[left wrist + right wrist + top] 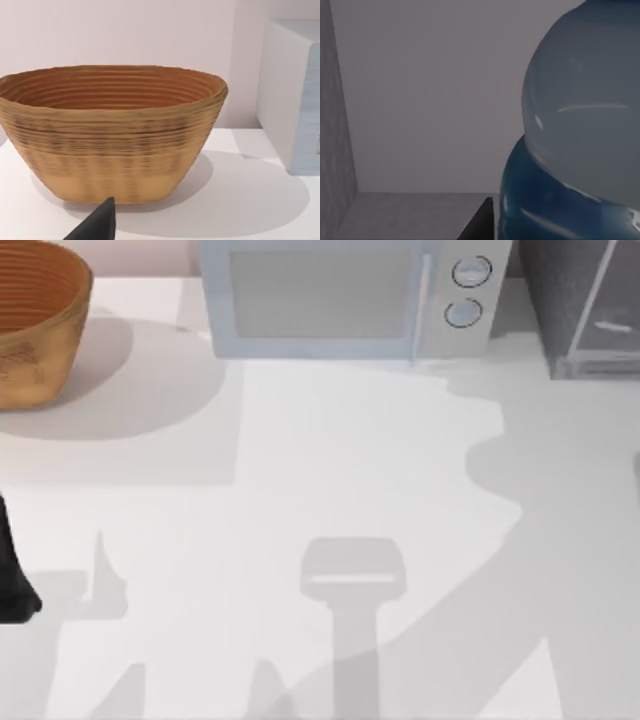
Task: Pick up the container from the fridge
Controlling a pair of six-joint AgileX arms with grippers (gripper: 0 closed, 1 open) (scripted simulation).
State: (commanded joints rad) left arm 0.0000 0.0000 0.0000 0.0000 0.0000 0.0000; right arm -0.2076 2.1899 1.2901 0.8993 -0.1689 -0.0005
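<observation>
container: pale translucent bottle with bluish label band (580, 130), close against right tool (477, 222) inside dark grey fridge (585, 310)
right tool: grip cannot tell
left tool (95, 225): parked left, grip cannot tell

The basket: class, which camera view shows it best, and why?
The left wrist view: the whole basket stands side-on, with its ribbed inside, rim and woven wall all visible. The top view catches part of it at the table's far left corner, cut off by the picture edge. The right wrist view faces the bottle instead.
</observation>
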